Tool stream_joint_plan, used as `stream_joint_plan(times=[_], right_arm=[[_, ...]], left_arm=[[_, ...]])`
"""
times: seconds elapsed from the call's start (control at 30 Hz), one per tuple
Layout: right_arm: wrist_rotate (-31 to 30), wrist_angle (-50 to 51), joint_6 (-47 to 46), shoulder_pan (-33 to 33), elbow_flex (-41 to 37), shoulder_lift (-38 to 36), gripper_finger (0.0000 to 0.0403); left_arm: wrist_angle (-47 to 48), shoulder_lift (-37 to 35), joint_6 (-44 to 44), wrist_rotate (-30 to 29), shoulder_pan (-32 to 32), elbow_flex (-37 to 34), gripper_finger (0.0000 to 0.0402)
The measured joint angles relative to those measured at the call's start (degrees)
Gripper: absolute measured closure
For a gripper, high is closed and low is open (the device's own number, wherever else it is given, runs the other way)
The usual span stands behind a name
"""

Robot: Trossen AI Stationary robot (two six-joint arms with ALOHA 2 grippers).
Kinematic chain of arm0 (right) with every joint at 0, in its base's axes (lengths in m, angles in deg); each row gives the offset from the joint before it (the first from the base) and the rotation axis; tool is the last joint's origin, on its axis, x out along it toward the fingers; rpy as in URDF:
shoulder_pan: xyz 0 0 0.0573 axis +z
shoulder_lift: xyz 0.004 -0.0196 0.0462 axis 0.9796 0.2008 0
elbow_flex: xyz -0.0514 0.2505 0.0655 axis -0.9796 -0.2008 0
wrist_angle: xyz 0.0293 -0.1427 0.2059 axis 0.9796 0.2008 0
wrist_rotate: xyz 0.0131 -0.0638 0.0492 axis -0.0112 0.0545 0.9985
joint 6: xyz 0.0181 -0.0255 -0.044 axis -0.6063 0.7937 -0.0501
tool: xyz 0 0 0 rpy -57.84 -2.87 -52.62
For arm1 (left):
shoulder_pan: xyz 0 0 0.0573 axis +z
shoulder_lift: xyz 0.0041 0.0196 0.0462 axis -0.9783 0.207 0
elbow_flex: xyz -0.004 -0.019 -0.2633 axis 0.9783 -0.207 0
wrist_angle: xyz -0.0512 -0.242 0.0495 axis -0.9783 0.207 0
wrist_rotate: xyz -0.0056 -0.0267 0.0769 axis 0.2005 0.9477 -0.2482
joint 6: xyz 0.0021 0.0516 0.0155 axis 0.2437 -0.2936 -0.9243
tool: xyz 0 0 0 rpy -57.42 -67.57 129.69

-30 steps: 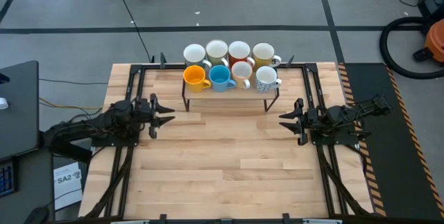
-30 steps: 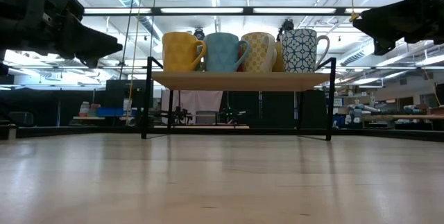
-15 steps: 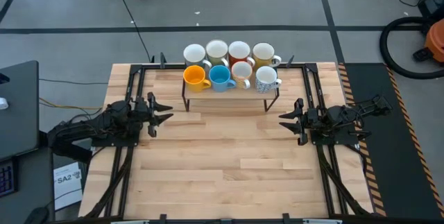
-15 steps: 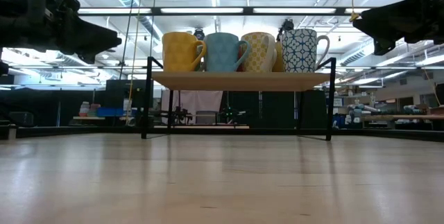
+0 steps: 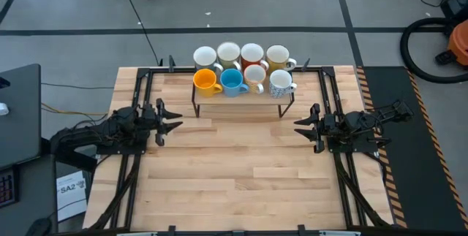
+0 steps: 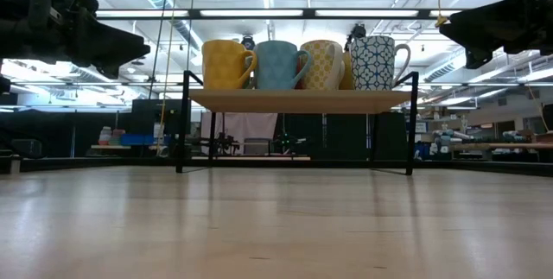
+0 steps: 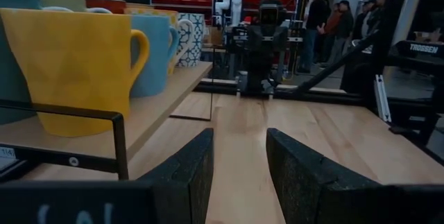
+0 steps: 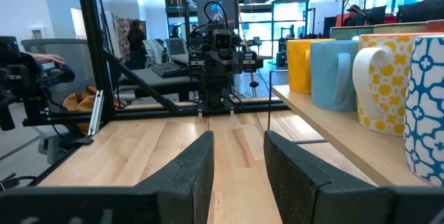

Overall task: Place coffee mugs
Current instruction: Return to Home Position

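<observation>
Eight ceramic coffee mugs (image 5: 254, 74) stand in two rows on a metal-legged wooden shelf (image 5: 245, 96), upper centre of the wooden surface (image 5: 234, 155).

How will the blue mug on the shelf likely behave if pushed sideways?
The blue mug looks glazed and rigid, so it would probably slide, not bend. Standing close between the yellow mug and a patterned mug, it would likely bump them. Falling off the shelf, it may break.

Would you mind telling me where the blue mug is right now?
In the high view, the blue mug stands on the shelf, front row, between the yellow mug on its left and the yellow-patterned mug on its right.
</observation>
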Motion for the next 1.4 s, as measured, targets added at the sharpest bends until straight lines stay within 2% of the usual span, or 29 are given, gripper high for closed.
stream_joint_plan(times=[0.43,1.4], right_arm=[[0.00,0.00,-0.01,0.02,0.02,-0.02,0.0270],[0.00,0.01,-0.02,0.01,0.01,-0.01,0.0270]], left_arm=[[-0.85,-0.13,0.21,0.04,-4.02,-0.07,0.0262],[-1.54,0.13,0.57,-0.08,-3.63,-0.07,0.0262]])
